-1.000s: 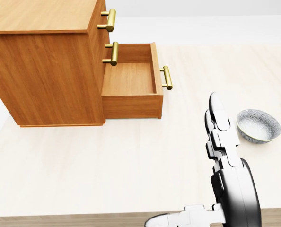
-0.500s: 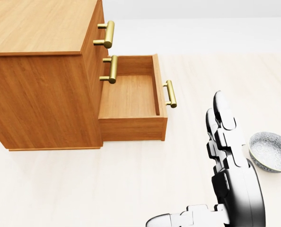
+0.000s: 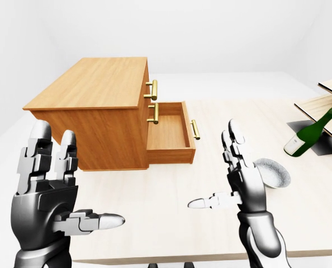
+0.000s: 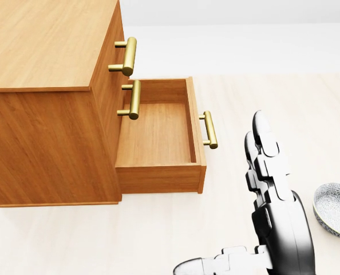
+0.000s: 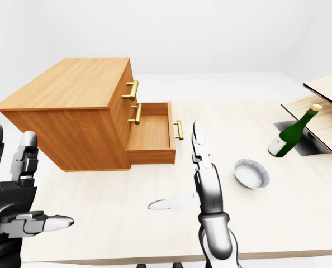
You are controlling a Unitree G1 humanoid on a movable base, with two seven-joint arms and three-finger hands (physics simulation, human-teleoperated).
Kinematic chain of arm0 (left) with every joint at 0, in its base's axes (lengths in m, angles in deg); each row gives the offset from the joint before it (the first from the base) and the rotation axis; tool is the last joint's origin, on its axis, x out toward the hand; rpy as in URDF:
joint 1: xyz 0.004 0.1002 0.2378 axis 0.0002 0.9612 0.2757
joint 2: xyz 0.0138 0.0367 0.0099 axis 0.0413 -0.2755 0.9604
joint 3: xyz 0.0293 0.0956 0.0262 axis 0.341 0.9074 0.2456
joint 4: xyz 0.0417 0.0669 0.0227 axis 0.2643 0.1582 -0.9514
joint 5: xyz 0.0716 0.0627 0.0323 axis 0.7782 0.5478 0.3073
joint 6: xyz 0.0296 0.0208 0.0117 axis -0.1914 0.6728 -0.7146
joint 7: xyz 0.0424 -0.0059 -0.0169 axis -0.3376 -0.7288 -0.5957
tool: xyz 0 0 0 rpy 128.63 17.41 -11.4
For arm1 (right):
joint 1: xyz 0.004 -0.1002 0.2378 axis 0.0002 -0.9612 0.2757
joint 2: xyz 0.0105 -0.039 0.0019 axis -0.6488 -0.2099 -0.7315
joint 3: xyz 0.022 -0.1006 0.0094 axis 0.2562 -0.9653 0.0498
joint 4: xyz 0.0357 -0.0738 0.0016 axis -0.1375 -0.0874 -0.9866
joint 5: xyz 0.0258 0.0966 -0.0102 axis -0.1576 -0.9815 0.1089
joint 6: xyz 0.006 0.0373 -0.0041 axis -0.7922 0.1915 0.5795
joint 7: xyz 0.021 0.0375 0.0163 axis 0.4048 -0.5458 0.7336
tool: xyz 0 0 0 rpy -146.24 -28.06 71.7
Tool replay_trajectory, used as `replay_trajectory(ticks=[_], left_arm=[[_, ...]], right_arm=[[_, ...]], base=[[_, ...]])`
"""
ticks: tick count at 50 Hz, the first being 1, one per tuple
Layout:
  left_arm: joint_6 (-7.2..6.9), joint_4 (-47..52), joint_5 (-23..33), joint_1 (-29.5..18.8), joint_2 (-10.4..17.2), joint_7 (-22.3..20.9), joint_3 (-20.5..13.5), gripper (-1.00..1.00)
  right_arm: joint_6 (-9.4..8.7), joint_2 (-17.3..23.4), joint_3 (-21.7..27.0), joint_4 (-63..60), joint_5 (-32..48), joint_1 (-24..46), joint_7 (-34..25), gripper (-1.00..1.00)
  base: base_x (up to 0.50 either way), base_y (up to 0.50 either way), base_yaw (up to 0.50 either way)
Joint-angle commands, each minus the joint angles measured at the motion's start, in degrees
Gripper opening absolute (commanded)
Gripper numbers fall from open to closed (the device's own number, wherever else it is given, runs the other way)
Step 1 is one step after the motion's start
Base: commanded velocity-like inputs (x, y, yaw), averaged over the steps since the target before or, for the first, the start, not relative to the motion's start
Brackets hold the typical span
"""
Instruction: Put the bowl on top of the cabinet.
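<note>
Plainly the pale surface [image 5: 300,201] carries everything: the wooden cabinet [image 5: 71,84] stands toward the left of the right-eye view, its lower drawer [image 5: 152,134] pulled out, its top bare. Over to the right sits the bowl [image 5: 251,173], upright and untouched. It lies just to the right of the right hand [image 5: 202,184], which hangs with fingers spread, holding nothing. That hand is much the nearer; the left hand [image 3: 48,190], equally open and empty, is well apart from the bowl.
</note>
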Motion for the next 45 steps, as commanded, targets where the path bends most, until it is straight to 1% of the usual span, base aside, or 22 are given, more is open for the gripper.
replay_trajectory(ticks=[1,6,10,12,15,18,22,23,26,27,30,31,34,36,37,38,39,40,42,43,45], left_arm=[[0.0,-0.82,0.65,0.05,0.14,0.0,0.71,1.0],[0.0,-0.7,0.54,0.34,0.12,-0.21,0.57,1.0],[0.0,-0.53,0.39,0.06,0.17,0.1,0.35,1.0],[0.0,-0.5,0.34,0.13,0.15,0.04,0.29,1.0],[0.0,-0.33,0.1,0.02,0.18,0.07,0.06,1.0],[0.0,-0.26,-0.32,-0.51,0.41,0.25,-0.42,1.0],[0.0,-0.27,-0.48,-0.77,0.53,0.35,-0.61,1.0],[0.0,-0.03,-0.52,-0.66,0.48,0.33,-0.55,1.0],[0.0,0.04,-0.09,-0.25,0.23,0.14,-0.05,1.0],[0.0,0.09,0.08,-0.04,0.14,0.08,0.2,1.0],[0.0,0.66,-0.36,0.08,0.15,0.05,-0.25,1.0],[0.0,0.78,-0.43,0.21,0.07,-0.11,-0.39,1.0],[0.0,0.95,-0.6,0.09,0.0,-0.27,-0.6,1.0],[0.0,0.67,-0.42,-0.15,0.03,-0.22,-0.52,1.0],[0.0,0.49,-0.29,-0.15,0.01,-0.25,-0.44,1.0],[0.0,0.52,-0.26,-0.07,-0.01,-0.26,-0.38,1.0],[0.0,0.52,-0.26,-0.06,0.0,-0.26,-0.37,1.0],[0.0,0.67,-0.36,0.01,-0.01,-0.27,-0.4,1.0],[0.0,0.72,-0.52,-0.1,0.03,-0.25,-0.64,1.0],[0.0,0.55,-0.75,-0.46,0.19,-0.1,-0.96,1.0],[0.0,0.53,-0.91,-0.71,0.29,0.05,-1.2,1.0]], right_arm=[[0.0,-0.53,-0.22,1.19,-1.1,1.02,0.28,0.99],[0.0,-0.06,0.45,-2.5,0.09,2.18,-0.42,0.99],[0.0,0.62,0.65,-9.57,4.43,5.53,-3.62,1.0],[0.0,1.59,1.35,-13.95,7.55,8.3,-6.8,1.0],[0.0,2.67,3.69,-16.19,11.24,11.05,-11.03,1.0],[0.0,4.86,6.15,-17.97,15.94,13.93,-16.59,1.0],[0.0,6.14,7.78,-18.5,22.38,15.32,-23.06,1.0],[0.0,7.22,8.48,-18.46,24.38,15.42,-24.91,0.99],[0.0,7.64,10.43,-17.53,27.95,14.83,-29.63,0.99],[0.0,8.14,12.35,-18.12,28.67,13.41,-32.69,1.0],[0.0,6.86,16.73,-18.49,34.23,12.67,-39.88,0.99],[0.0,6.14,19.03,-18.5,36.56,12.54,-40.9,1.0],[0.0,3.95,24.0,-18.5,43.92,11.54,-40.9,1.0],[0.0,2.25,28.23,-18.5,47.07,12.17,-40.9,1.0],[0.0,1.4,31.81,-18.5,48.15,13.34,-40.9,1.0],[0.0,0.64,33.72,-18.5,49.63,13.91,-40.9,1.0],[0.0,-0.33,34.47,-18.5,50.52,14.42,-40.9,1.0],[0.0,-0.13,36.79,-18.5,50.82,14.04,-40.9,1.0],[0.0,0.13,39.4,-18.5,50.88,13.54,-40.9,1.0],[0.0,1.1,41.49,-18.5,50.91,13.23,-40.9,1.0],[0.0,1.87,43.22,-18.5,51.1,13.39,-40.9,1.0]], base=[[0.0,0.0,0.0],[0.0,0.0,0.0],[0.0,0.0,0.0],[0.0,0.0,0.0],[0.0,0.0,0.0],[0.0,0.0,0.0],[0.0,0.0,0.0],[0.0,0.0,0.0],[0.0,0.0,0.0],[0.0,0.0,0.0],[0.0,0.0,0.0],[0.0,0.0,0.0],[0.0,0.0,0.0],[0.0,0.0,0.0],[0.0,0.0,0.0],[0.0,0.0,0.0],[0.0,0.0,0.0],[0.0,0.0,0.0],[0.0,0.0,0.0],[0.0,0.0,0.0],[0.0,0.0,0.0]])
